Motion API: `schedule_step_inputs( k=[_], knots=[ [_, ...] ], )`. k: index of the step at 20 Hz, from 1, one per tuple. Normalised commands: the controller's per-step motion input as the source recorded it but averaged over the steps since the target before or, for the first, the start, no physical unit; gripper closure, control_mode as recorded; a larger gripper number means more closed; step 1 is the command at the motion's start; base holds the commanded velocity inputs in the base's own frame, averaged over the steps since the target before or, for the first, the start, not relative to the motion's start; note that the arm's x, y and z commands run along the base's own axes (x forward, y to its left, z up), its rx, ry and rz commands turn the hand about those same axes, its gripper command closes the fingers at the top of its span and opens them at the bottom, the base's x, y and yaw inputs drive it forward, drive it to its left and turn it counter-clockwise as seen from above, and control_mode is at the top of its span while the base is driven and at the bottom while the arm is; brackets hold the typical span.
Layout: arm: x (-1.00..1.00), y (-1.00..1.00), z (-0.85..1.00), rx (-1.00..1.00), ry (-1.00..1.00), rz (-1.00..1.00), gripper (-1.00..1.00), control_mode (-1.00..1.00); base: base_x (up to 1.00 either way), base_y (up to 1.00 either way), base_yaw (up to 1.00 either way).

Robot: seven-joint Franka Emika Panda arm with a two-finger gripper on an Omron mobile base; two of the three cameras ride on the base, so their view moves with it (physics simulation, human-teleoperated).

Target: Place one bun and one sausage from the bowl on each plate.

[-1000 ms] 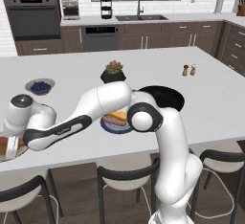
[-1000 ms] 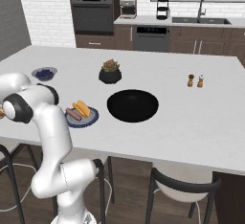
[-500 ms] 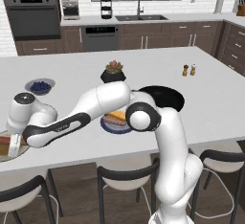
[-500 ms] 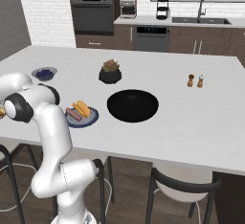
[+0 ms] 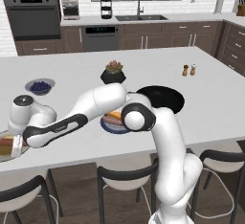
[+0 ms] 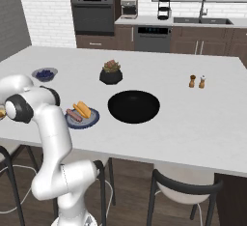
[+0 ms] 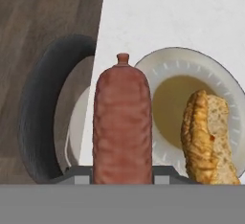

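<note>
Holding a reddish-brown ribbed sausage (image 7: 122, 122) between my gripper's (image 7: 122, 174) narrowed jaws, I've edged outward since a second ago, above the pale round plate (image 7: 158, 70), whose golden crusty bun (image 7: 206, 137) lies beside. Beyond, the wide black bowl (image 6: 133, 106) sits empty: final item.

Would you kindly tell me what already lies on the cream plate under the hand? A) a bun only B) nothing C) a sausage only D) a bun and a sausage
A: in the hand view a bun rests on the cream plate, while the sausage is gripped in the gripper above the plate's edge.
</note>
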Motion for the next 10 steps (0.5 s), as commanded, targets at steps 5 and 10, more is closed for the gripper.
schedule_step_inputs(
  k=[5, 10],
  knots=[
    [0.17, 0.26, -0.14, -0.07, 0.00, 0.04, 1.00, -1.00, 0.00, 0.00, 0.00],
    [0.17, 0.31, -0.12, -0.05, -0.01, 0.05, 1.00, -1.00, 0.00, 0.00, 0.00]
  ],
)
